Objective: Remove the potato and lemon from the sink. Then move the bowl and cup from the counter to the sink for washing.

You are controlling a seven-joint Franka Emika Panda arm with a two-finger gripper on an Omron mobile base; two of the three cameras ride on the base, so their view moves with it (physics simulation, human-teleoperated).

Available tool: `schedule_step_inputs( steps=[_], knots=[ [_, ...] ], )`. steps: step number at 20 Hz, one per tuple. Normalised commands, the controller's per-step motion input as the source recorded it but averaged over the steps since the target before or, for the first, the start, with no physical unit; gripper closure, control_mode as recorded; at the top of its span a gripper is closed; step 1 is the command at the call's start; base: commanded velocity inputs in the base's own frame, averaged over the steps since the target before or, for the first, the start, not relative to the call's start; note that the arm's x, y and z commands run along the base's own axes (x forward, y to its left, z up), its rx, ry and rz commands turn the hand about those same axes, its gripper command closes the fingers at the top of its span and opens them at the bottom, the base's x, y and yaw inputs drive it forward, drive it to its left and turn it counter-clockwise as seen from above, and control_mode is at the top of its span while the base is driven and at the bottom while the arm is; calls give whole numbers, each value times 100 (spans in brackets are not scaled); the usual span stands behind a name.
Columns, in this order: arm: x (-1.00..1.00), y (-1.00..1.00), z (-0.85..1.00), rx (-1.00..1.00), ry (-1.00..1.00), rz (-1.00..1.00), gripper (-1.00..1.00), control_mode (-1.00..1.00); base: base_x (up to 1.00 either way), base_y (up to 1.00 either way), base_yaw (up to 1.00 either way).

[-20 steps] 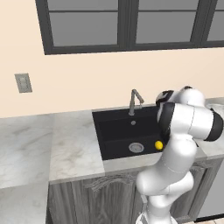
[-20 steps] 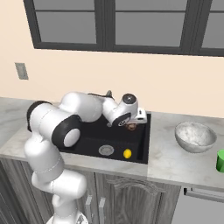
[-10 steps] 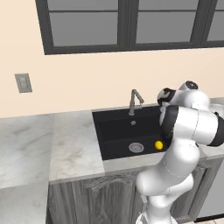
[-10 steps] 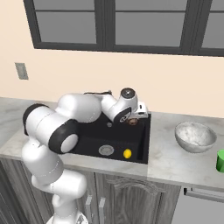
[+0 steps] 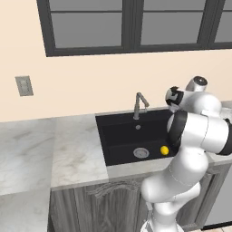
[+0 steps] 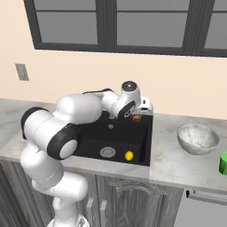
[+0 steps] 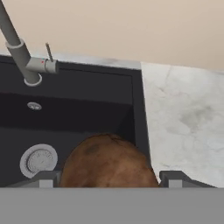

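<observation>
One end effector [image 7: 107, 175] grips the potato [image 7: 108, 162] above the sink [image 7: 87, 87]; no legible writing.

Marble counter [image 6: 177, 162] carries bowl [image 6: 197, 138] and cup [image 6: 224, 162] (right of sink [image 6: 146, 144])

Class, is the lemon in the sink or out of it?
In. The lemon lies on the floor of the sink, right of the drain.
</observation>
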Motion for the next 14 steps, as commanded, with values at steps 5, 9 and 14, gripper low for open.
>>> schedule_step_inputs(
  steps=[5, 9, 14],
  knots=[
    [0, -1, 29, 0, 0, -22, 100, -100, 0, 0, 0],
    [0, -4, 34, 0, 0, -15, 100, -100, 0, 0, 0],
    [-4, -6, 32, 0, 0, -11, 100, -100, 0, 0, 0]
  ],
)
